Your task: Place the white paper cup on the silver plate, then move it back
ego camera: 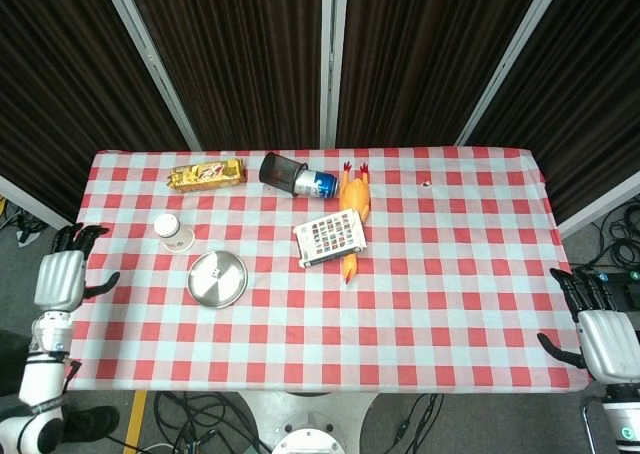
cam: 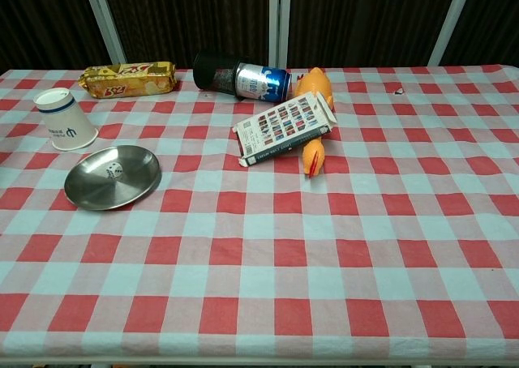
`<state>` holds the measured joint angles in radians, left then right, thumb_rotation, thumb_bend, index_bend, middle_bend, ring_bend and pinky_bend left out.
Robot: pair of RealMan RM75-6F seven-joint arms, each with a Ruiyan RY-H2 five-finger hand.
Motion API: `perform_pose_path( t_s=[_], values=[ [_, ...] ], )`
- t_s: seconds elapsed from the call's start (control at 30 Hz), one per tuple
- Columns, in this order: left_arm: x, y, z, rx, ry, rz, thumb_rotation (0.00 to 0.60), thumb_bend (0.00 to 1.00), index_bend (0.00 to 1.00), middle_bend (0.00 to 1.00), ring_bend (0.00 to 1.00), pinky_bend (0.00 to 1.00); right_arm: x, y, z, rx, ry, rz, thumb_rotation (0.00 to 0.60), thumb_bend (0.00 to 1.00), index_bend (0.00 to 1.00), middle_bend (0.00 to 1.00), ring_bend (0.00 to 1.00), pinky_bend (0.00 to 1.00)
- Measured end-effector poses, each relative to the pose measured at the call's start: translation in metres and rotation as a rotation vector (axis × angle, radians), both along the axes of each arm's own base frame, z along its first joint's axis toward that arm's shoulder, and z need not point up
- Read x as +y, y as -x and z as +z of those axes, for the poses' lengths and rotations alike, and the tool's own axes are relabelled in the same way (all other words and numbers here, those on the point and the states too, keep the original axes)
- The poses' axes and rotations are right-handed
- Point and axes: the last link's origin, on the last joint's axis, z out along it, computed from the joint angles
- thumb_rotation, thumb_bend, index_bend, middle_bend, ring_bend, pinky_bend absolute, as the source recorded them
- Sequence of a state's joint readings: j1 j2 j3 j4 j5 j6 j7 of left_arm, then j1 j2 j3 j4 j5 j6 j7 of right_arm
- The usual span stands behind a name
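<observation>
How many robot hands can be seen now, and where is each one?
2. The left hand is off the table's left edge, holding nothing, away from the white paper cup. The right hand is off the front right corner. Neither shows in the chest view.

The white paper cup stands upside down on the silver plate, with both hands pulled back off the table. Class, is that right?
Not quite. The white paper cup stands upside down on the tablecloth just beyond the silver plate, not on it, as the chest view shows. The left hand and right hand are indeed back off the table.
</observation>
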<state>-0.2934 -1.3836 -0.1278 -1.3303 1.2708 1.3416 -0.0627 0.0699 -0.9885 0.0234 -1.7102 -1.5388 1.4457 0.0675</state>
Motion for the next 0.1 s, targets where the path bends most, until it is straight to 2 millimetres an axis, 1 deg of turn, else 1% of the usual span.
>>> perform_pose_path(
  t_s=[0.03, 0.1],
  values=[
    [-0.011, -0.001, 0.003, 0.007, -0.001, 0.004, 0.600, 0.22, 0.22, 0.17, 0.08, 0.08, 0.000, 0.000, -0.001, -0.002, 0.001, 0.001, 0.600, 0.13, 0.06, 0.11, 0.00, 0.00],
    [-0.026, -0.003, 0.007, 0.016, 0.001, 0.010, 0.600, 0.22, 0.22, 0.17, 0.08, 0.08, -0.001, -0.001, -0.003, -0.006, 0.001, 0.003, 0.600, 0.14, 0.07, 0.12, 0.00, 0.00]
  ],
)
